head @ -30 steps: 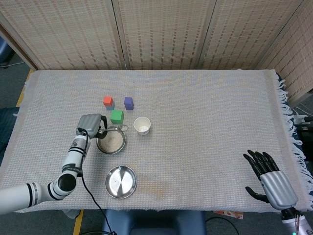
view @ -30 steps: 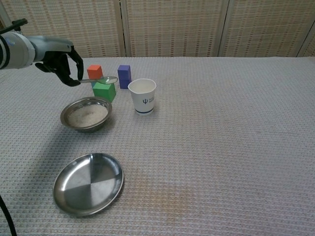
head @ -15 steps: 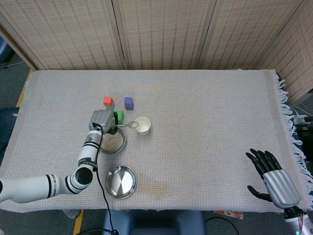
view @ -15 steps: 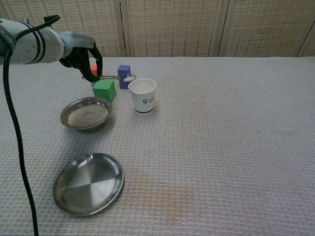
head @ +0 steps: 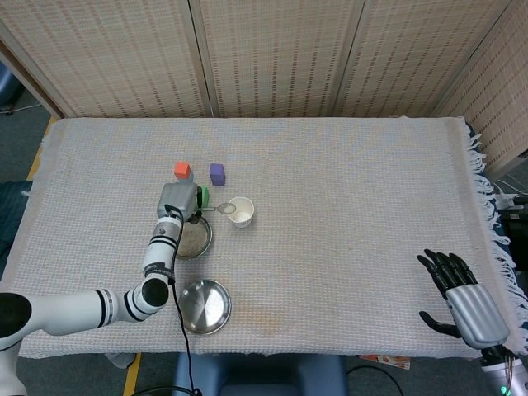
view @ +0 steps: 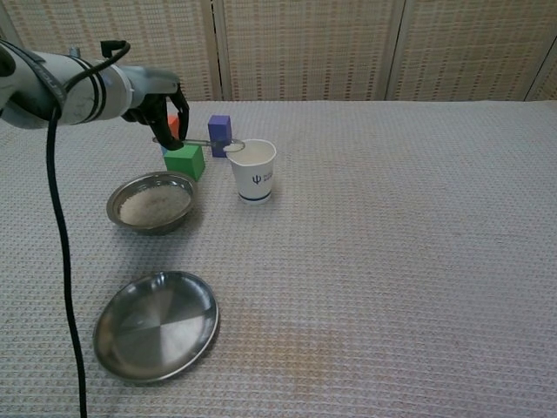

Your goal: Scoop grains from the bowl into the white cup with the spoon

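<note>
My left hand grips the handle of a metal spoon, held level above the table. The spoon's bowl carries white grains and hovers at the left rim of the white cup. The steel bowl with pale grains sits left of the cup, below the hand. My right hand hangs open over the table's near right corner, far from everything; the chest view does not show it.
A green cube, an orange cube and a purple cube stand behind the bowl and cup. An empty steel plate lies near the front left. A black cable hangs from my left arm.
My left hand has carried the loaded spoon rightward from above the bowl to the cup's left rim. The right hand has barely shifted.
</note>
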`<action>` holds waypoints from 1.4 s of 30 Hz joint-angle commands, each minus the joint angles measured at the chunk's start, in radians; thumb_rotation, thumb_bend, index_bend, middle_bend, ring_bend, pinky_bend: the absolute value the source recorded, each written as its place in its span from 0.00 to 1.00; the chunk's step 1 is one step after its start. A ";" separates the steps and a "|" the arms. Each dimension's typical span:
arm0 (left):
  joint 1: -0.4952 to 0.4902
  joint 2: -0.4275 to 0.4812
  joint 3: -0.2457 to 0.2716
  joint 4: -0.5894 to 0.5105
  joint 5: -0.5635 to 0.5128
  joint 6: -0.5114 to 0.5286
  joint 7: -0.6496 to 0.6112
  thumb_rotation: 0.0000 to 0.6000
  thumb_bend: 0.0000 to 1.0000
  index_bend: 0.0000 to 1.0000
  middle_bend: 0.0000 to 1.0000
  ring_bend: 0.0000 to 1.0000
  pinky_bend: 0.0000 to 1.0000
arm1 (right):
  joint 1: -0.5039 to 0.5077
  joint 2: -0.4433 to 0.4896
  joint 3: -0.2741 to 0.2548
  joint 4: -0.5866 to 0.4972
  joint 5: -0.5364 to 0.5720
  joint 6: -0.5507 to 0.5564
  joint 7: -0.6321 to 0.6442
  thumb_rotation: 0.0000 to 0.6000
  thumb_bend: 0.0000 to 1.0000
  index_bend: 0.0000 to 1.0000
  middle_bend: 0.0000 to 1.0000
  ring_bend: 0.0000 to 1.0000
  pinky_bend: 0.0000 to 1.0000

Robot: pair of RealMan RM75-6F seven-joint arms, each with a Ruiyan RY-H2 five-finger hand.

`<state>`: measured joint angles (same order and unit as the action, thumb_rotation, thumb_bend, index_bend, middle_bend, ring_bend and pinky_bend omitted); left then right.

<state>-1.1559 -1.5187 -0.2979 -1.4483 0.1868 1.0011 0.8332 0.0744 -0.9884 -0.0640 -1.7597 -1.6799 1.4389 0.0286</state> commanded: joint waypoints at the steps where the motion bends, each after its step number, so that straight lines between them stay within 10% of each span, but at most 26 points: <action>1: -0.003 -0.013 0.013 0.009 0.031 0.005 -0.002 1.00 0.52 0.75 1.00 1.00 1.00 | 0.001 0.000 0.002 0.001 0.004 -0.002 0.000 1.00 0.13 0.00 0.00 0.00 0.00; 14: 0.016 -0.129 0.130 0.094 0.372 0.134 0.001 1.00 0.51 0.75 1.00 1.00 1.00 | 0.003 -0.001 0.005 0.000 0.019 -0.010 -0.005 1.00 0.13 0.00 0.00 0.00 0.00; 42: 0.121 -0.414 0.277 0.743 1.015 0.289 -0.087 1.00 0.50 0.75 1.00 1.00 1.00 | -0.005 0.011 0.005 -0.004 0.015 0.005 0.009 1.00 0.13 0.00 0.00 0.00 0.00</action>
<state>-1.0460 -1.9054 -0.0372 -0.7588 1.1587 1.2663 0.7454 0.0693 -0.9778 -0.0593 -1.7641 -1.6650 1.4440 0.0370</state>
